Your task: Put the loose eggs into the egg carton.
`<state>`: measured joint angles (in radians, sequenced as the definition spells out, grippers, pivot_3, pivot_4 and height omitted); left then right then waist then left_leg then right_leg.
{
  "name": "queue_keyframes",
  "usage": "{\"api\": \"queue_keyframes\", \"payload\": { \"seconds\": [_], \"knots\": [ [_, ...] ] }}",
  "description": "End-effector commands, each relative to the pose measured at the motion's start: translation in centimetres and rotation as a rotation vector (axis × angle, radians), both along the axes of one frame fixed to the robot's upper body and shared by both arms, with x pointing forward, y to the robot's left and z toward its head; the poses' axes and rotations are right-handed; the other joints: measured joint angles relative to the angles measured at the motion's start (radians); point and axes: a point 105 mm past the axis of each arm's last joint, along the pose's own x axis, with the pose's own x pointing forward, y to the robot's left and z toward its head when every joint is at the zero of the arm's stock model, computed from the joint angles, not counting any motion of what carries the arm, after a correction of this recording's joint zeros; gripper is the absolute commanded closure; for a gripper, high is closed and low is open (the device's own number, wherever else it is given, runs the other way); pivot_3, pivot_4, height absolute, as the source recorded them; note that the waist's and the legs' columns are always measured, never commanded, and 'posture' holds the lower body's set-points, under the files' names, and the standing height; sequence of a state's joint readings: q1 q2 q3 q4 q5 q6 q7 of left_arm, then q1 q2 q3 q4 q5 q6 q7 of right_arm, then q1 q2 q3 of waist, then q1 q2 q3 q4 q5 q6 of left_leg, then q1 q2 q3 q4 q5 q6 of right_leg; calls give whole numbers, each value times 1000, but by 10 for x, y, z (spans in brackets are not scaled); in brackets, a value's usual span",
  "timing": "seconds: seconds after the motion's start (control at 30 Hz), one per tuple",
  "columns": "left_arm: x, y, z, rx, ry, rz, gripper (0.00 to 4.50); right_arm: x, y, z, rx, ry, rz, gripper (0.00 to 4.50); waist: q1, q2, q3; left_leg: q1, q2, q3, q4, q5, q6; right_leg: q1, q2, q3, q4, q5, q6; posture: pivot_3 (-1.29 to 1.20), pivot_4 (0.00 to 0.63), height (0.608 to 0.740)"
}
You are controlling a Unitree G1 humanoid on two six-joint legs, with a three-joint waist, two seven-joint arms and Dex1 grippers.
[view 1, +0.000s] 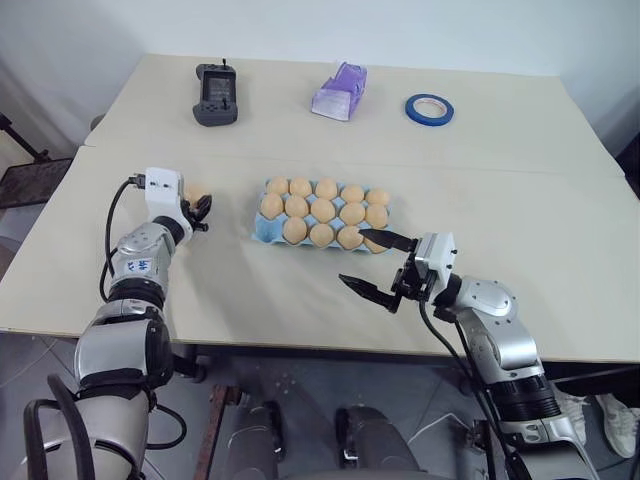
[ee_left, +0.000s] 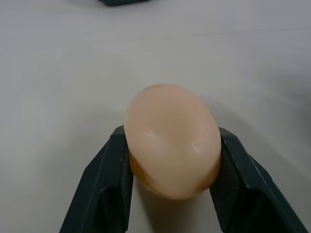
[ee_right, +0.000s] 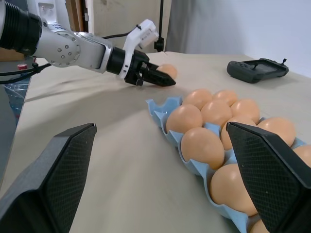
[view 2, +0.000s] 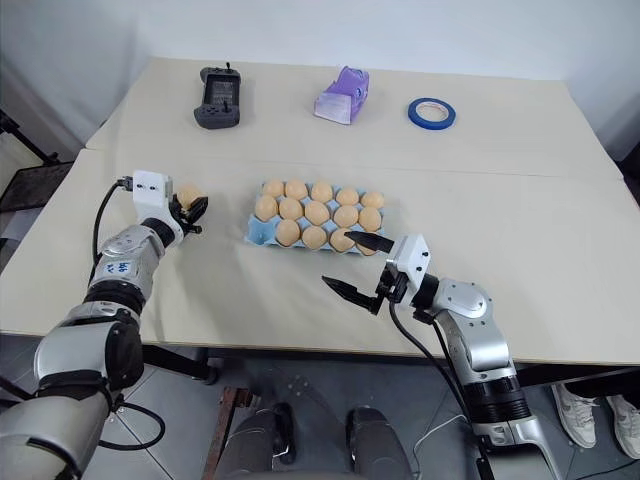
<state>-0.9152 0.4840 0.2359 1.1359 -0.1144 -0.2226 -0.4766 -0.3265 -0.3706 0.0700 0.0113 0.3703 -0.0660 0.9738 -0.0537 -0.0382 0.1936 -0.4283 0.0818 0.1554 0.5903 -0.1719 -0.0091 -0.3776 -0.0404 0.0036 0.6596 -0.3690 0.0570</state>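
The left gripper [view 1: 200, 212], two black fingers on a white and silver wrist, is pinching a smooth, oval, tan-orange loose egg [ee_left: 171, 141] between its pads, one finger on each side of the shell. That egg sits low over the pale beige bench [view 1: 300, 300], near its left edge, well apart from the light blue moulded egg carton [view 1: 262, 229].

The right gripper [view 1: 376, 262] hangs with its black fingers spread wide and nothing between them, near the front edge of the bench, one fingertip reaching just beside the carton's front right corner.

The carton lies near the middle of the bench. Most of its cups hold tan-orange eggs [view 1: 322, 210] like the one being pinched; its front left corner shows bare blue.

Along the far edge of the bench stand a dark grey handheld controller [view 1: 216, 96] towards the left, a translucent purple box [view 1: 340, 91] in the middle, and a roll of blue tape [view 1: 429, 108] towards the right.
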Motion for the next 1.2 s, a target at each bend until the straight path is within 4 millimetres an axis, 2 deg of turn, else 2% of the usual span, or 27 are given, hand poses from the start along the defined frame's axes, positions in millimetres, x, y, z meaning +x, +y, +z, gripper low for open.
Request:
{"api": "queue_keyframes", "payload": {
  "seconds": [0.03,0.13,0.23,0.4,0.53,0.63,0.7,0.77,0.83,1.0,1.07,1.13,1.2],
  "knots": [
    [-16,-31,38,78,-188,-270,2493,1,-8,5,5,-35,-17,0,1,0,0,0,0,0,0,0,0,0,0,-1,0,0,0,0,150,740],
    [-41,-66,36,100,-197,-547,2493,4,-7,7,0,-36,-14,0,1,0,0,0,0,1,0,0,0,0,0,0,0,0,0,0,150,740],
    [-58,-88,21,192,-135,-688,2493,5,-6,8,-2,-38,-12,0,0,0,0,1,0,2,0,0,0,1,0,2,0,0,0,0,150,740],
    [-56,-99,1,192,-51,-685,2493,4,-3,13,13,-63,-14,0,-2,0,0,2,0,0,2,-2,4,1,0,2,3,0,0,0,150,740],
    [-48,-100,-2,177,-28,-640,2493,1,-1,16,20,-75,-13,0,-1,0,0,2,0,-1,2,-2,5,1,-1,2,3,0,0,0,150,740],
    [-48,-102,1,156,-38,-643,1903,1,-1,17,23,-77,-15,0,0,0,0,1,0,-1,2,-2,5,1,-1,1,2,0,0,0,150,740],
    [-50,-102,0,164,-38,-649,1281,0,0,17,24,-77,-16,0,0,0,0,1,0,-1,2,-2,5,1,-1,1,2,0,0,0,150,740],
    [-51,-100,2,174,-47,-641,564,0,0,17,25,-76,-15,0,-1,0,0,1,0,-1,2,-2,5,1,-1,1,2,0,0,0,150,740],
    [-55,-95,8,175,-70,-644,35,-1,0,16,25,-75,-12,0,-2,0,0,1,0,-1,2,-2,5,1,-1,1,2,0,0,0,150,740],
    [-82,-68,13,224,-81,-661,35,-2,-2,15,13,-63,-9,0,-9,0,0,1,1,-1,1,-2,4,1,0,2,2,0,0,0,150,740],
    [-101,-41,-2,255,13,-652,35,-3,-7,11,-7,-49,-12,0,-14,0,0,2,2,-1,0,-1,4,1,0,2,2,-1,-1,0,150,740],
    [-116,-26,-11,285,77,-655,35,-3,-12,9,-23,-41,-17,0,-19,0,0,3,2,-1,-1,-2,4,1,0,2,2,-1,-2,0,150,740],
    [-141,-11,-22,301,146,-668,35,-3,-22,7,-33,-41,-37,0,-23,0,0,3,2,-2,-2,-2,3,1,-1,1,2,-1,-3,0,150,740]
  ]
}}
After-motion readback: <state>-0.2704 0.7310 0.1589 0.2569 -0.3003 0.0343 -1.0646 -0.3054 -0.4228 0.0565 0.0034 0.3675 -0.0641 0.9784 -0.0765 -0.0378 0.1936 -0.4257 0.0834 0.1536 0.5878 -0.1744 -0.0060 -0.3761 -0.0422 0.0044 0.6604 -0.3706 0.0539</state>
